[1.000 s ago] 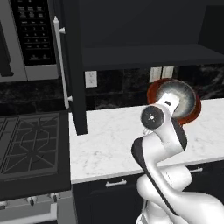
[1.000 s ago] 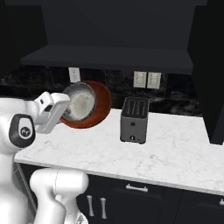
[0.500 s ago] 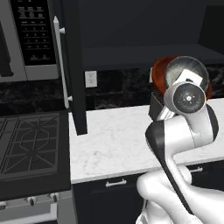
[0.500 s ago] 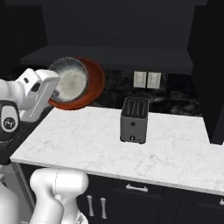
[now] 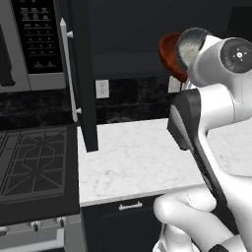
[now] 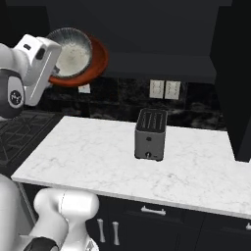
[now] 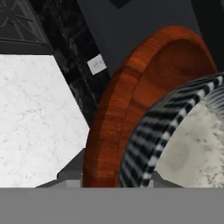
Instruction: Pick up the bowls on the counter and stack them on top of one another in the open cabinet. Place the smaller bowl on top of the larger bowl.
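Note:
The smaller grey speckled bowl [image 6: 73,53] sits nested in the larger reddish-brown bowl [image 6: 99,58]. Both are tipped on edge in the air at the height of the open cabinet's shelf [image 6: 162,61]. My gripper [image 6: 58,68] is shut on their near rims from the left. In the left base view the red bowl [image 5: 169,51] and grey bowl [image 5: 189,46] peek out behind my forearm, right of the cabinet door [image 5: 81,74]. Close up, the hand view has the red rim [image 7: 131,109] around the grey bowl [image 7: 188,144], with the counter [image 7: 35,118] to the left.
A dark toaster [image 6: 151,134] stands on the white counter [image 6: 98,162] near the back wall. The black stovetop [image 5: 34,167] lies to the left, with the microwave [image 5: 29,44] above it. The cabinet door's silver handle [image 5: 69,74] juts out over the counter's left end.
The arm has lifted the nested bowls from just above the counter up to shelf height. They have tilted further on edge. The grip has not changed.

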